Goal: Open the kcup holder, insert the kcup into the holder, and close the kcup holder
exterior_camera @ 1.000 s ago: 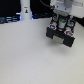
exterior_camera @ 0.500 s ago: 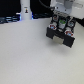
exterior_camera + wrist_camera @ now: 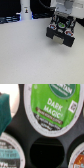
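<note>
Exterior view: the end effector is seen over the holder on the surface; its opening cannot be told. The green-topped kcup is seated in the holder.

Soft, blurry frames under bright, even light
The pale bench is glaring; the wrist view is blurring, darkening toward six o'clock.
</note>
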Controlling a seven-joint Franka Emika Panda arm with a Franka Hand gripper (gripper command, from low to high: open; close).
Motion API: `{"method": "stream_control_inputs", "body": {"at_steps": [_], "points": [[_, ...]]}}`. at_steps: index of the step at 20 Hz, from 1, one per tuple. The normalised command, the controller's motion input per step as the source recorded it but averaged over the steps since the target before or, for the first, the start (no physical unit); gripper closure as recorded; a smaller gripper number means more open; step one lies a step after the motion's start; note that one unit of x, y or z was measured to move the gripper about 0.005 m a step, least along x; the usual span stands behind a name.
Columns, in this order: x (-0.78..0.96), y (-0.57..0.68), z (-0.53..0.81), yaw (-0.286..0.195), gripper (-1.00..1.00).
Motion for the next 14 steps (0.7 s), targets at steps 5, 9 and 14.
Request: {"method": "stream_control_inputs", "body": {"at_steps": [5, 9, 14], "points": [[0.40, -0.39, 0.53, 0.067, -1.00], [0.60, -0.49, 0.36, 0.032, -1.00], [0.71, -0.51, 0.24, 0.003, -1.00]]}}
